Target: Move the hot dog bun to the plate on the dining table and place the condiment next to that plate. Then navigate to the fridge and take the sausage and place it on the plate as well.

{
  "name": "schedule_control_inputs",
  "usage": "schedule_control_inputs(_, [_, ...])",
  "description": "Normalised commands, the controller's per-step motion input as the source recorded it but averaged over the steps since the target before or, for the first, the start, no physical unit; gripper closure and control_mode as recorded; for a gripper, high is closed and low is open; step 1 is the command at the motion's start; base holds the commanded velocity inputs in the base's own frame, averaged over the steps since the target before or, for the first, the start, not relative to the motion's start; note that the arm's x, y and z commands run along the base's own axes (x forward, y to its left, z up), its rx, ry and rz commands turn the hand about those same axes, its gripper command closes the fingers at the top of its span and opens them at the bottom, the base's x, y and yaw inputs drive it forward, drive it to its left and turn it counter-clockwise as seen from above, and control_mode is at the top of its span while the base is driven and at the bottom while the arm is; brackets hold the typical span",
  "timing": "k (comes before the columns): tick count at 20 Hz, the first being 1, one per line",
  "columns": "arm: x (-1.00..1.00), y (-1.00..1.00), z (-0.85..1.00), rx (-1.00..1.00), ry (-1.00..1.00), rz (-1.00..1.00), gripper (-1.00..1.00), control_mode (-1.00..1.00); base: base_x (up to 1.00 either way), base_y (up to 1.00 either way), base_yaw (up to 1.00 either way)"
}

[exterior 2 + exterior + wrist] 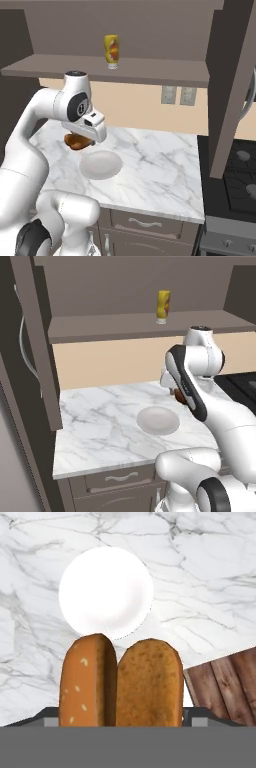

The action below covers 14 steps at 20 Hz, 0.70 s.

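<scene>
I see white marble counter (95,421) on grey drawer cabinets, beige backsplash behind, dark shelf (150,72) above. Condiment bottle (163,306) upright on that shelf, well apart from plate. White plate (101,164) flat on marble, bare. Hot dog bun (122,684) sits between my gripper (79,142) fingers, jaws spread wide around it, held above counter just beside plate. Stove at counter's right end. Wood floor past counter edge in hand view.

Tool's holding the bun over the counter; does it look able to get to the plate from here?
Probably yes. The tool holds the bun just beside the plate, and the marble counter between them looks bare. The bottle stands up on the shelf, out of the way.
</scene>
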Motion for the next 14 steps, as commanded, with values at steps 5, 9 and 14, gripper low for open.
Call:
schedule_control_inputs(5, [-0.19,-0.29,0.04,0.00,0.04,0.00,1.00,-1.00,0.00,0.00,0.00])
schedule_control_inputs(9, [-0.15,-0.17,0.00,0.00,0.03,0.00,1.00,-1.00,0.00,0.00,0.00])
schedule_control_inputs(14, [-0.06,-0.01,0.00,0.00,0.03,0.00,1.00,1.00,-0.28,0.00,0.00])
